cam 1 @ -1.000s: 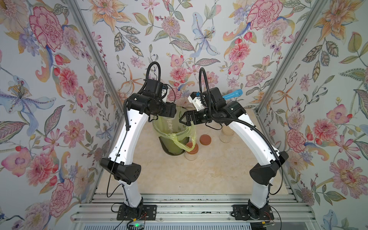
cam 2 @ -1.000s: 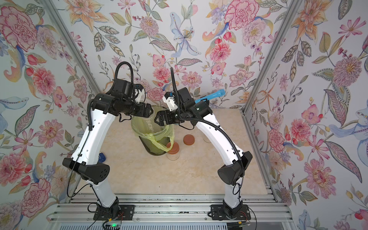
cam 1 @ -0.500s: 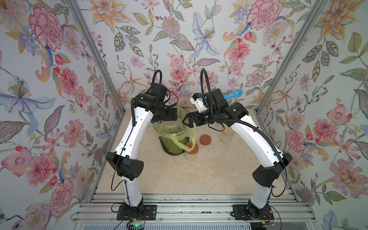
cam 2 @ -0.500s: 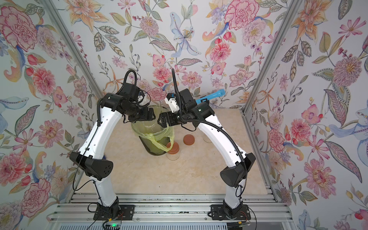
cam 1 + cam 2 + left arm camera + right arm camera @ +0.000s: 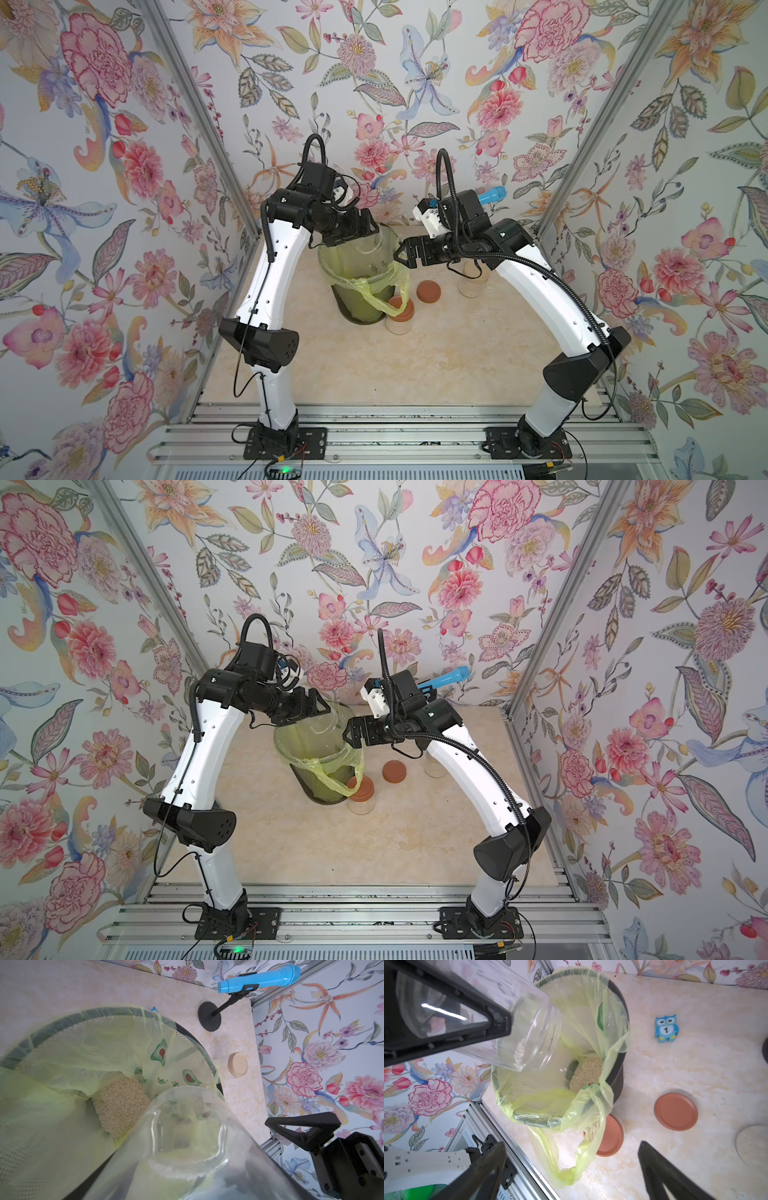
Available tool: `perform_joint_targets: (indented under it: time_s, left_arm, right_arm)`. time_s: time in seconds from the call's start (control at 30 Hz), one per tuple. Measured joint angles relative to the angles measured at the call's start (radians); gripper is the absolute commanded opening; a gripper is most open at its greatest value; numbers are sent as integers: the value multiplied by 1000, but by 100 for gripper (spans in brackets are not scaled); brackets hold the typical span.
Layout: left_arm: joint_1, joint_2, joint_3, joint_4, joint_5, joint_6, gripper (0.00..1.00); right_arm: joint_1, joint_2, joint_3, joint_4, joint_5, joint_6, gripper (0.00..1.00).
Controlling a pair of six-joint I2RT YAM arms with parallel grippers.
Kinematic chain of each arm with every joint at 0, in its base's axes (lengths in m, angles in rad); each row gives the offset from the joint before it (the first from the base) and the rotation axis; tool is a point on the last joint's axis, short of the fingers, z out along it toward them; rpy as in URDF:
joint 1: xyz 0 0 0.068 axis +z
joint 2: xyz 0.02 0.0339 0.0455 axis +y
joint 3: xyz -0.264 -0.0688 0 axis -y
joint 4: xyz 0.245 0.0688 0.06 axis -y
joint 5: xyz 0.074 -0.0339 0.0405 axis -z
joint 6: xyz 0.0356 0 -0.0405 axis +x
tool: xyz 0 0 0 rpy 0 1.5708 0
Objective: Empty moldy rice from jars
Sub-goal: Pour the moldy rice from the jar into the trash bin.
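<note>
My left gripper (image 5: 362,226) is shut on a clear jar (image 5: 376,246), held tipped with its open mouth over the dark bin (image 5: 360,293) lined with a yellow-green bag. The held jar (image 5: 525,1028) looks almost empty, with a little moldy rice clinging near its neck. More moldy rice (image 5: 120,1105) lies at the bottom of the bag. My right gripper (image 5: 401,254) stands open beside the bin's rim, holding nothing. A jar with a reddish-brown lid (image 5: 400,313) stands against the bin. Another jar (image 5: 471,283) stands partly hidden under my right arm.
A loose reddish-brown lid (image 5: 429,291) lies on the table between the two standing jars. A blue owl figure (image 5: 666,1028) sits behind the bin. A blue tube on a black stand (image 5: 259,979) is in the back right corner. Floral walls close in on three sides.
My left arm has shifted slightly while keeping the jar tipped over the bin. My right gripper has stayed open beside the bin's rim.
</note>
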Motion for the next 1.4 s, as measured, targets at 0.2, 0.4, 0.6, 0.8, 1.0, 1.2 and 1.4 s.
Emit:
perform_joint_targets:
  time_s: [0.2,0.4,0.6,0.8,1.0,1.2,1.4]
  left_arm:
    - [59,-103,-238,188,137,-85,0]
    - [106,-230,-490,381,253,-201,0]
    - [119,-253,-488,378,269,-190,0]
    - [121,-133,-181,110,167,-35,0]
    - [105,-126,-161,-11,33,51,0]
    - [-20,-123,-282,-69,-202,84,0]
    - [-119,-69,-282,-77,-365,93,0]
  right_arm:
    - [-27,-25,-18,27,-15,15,100]
    - [-25,-25,-18,38,-27,24,100]
    - [-25,-25,-18,44,-41,34,100]
    - [-23,-25,-18,47,-46,41,100]
    - [-14,-25,-18,48,-48,41,100]
    - [-13,-25,-62,50,-48,41,100]
    - [-16,-25,-94,51,-49,41,100]
